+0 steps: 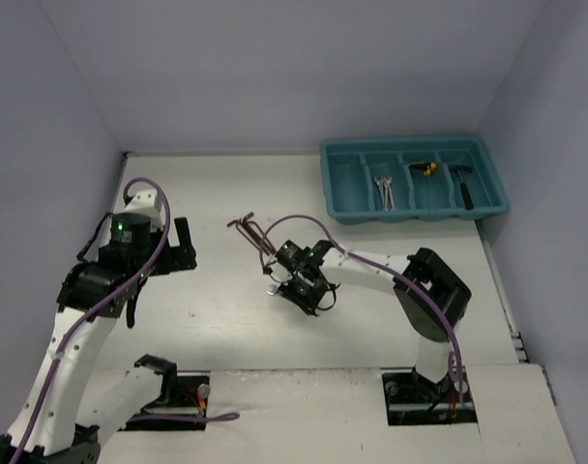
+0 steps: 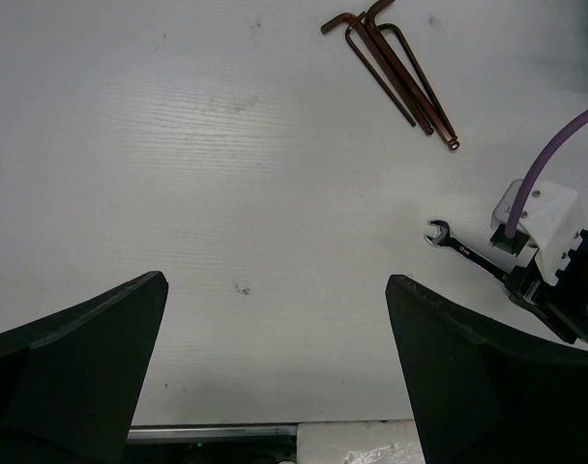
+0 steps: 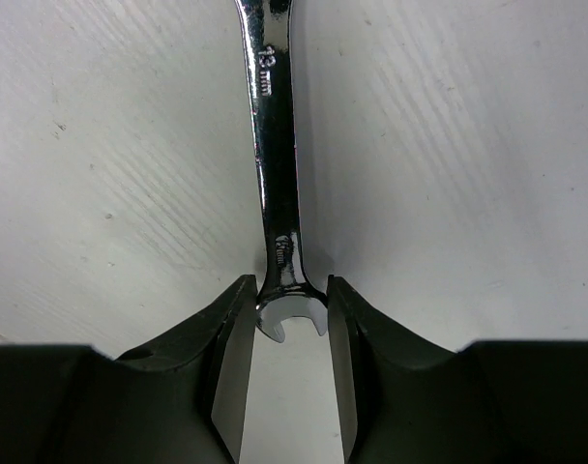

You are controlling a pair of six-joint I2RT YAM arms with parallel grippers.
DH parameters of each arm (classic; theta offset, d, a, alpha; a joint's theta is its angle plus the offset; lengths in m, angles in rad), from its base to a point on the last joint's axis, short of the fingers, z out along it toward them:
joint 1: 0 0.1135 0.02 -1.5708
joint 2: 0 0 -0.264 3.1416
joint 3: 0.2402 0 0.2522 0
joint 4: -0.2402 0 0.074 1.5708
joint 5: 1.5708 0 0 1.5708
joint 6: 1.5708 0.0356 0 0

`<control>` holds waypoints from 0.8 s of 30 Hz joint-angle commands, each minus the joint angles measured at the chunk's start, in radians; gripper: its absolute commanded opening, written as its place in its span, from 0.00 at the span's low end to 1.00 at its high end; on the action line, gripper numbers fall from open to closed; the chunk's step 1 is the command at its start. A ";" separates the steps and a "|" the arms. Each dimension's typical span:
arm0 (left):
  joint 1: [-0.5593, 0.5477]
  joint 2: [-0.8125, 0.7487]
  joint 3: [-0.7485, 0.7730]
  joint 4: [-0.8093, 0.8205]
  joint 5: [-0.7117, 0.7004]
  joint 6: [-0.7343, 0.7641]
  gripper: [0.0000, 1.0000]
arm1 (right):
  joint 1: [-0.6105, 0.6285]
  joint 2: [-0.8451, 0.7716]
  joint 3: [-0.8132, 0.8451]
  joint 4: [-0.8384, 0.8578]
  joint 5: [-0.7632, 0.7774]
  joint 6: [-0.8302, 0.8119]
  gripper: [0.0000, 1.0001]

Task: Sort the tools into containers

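Our left gripper (image 2: 277, 282) hangs spread and empty over the white table (image 2: 226, 174). To its right lie the reddish L-shaped hex keys (image 1: 250, 232). Mid-table, our right gripper (image 3: 284, 319) pinches one open end of the flat-lying silver open-ended wrench (image 3: 278, 164). The shaft runs straight away from the fingers, and the frame cuts off its far end. The teal plastic tray (image 1: 410, 215) sits far right.

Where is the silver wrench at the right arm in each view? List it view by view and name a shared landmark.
Top external: wrench at picture centre, at the right end effector tip.
Left wrist: right of centre, below the hex keys.
Right wrist: centre, head between the jaws.
Shared landmark: the right end effector.
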State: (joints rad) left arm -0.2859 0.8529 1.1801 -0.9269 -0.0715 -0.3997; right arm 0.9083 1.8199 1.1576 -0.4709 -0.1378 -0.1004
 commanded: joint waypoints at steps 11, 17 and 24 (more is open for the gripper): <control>0.005 -0.013 0.043 0.045 -0.008 0.020 0.95 | 0.015 0.165 0.218 -0.015 -0.047 -0.059 0.43; 0.004 -0.028 0.034 0.044 -0.015 0.022 0.96 | 0.048 0.214 0.255 -0.016 -0.034 -0.063 0.44; 0.004 -0.026 0.038 0.043 -0.017 0.024 0.95 | 0.064 0.271 0.296 -0.027 -0.016 -0.052 0.41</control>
State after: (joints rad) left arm -0.2860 0.8230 1.1805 -0.9241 -0.0761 -0.3935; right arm 0.9592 2.0347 1.4323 -0.4758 -0.1508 -0.1573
